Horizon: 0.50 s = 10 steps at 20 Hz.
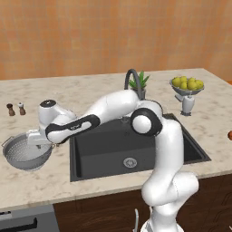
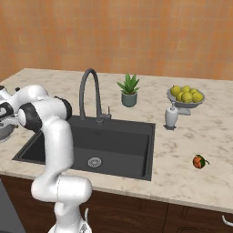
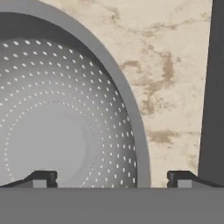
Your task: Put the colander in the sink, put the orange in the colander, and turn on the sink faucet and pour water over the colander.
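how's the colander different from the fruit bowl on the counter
The colander is a wide, low metal bowl full of small holes and it is empty; the fruit bowl stands on a foot and is piled with yellow fruit. The colander sits left of the sink with the hand open astride its rim; the fruit bowl stands at the back right, with a white soap dispenser just in front of it. Both are round, greyish and upright on the counter.

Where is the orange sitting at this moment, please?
In the right base view the orange lies on the counter right of the sink, near the front edge, in front of the fruit bowl.
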Available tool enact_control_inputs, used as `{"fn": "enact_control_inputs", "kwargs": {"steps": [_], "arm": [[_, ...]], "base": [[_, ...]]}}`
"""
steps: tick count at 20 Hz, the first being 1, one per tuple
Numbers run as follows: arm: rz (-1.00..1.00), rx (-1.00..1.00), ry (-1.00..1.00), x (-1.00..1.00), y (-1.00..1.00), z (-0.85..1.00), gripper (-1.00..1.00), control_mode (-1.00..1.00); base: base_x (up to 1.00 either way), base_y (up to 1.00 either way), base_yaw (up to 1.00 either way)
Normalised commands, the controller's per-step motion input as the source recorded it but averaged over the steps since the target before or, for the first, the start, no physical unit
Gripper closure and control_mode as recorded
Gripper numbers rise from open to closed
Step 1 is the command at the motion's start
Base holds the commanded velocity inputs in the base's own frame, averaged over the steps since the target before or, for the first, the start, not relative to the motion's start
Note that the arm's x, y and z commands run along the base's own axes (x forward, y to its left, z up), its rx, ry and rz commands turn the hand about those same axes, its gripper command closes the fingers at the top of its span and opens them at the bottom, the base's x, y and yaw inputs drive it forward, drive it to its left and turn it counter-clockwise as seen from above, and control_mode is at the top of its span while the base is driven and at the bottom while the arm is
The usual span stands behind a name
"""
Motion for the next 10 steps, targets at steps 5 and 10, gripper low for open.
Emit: {"fn": "enact_control_inputs", "kwargs": {"steps": [5,10], "arm": [[0.0,-0.06,0.0,0.01,0.23,-0.49,1.0,-1.0],[-0.01,0.0,-0.04,-0.04,0.02,-0.37,1.0,-1.0]], "base": [[0.0,0.0,0.0],[0.0,0.0,0.0]]}}
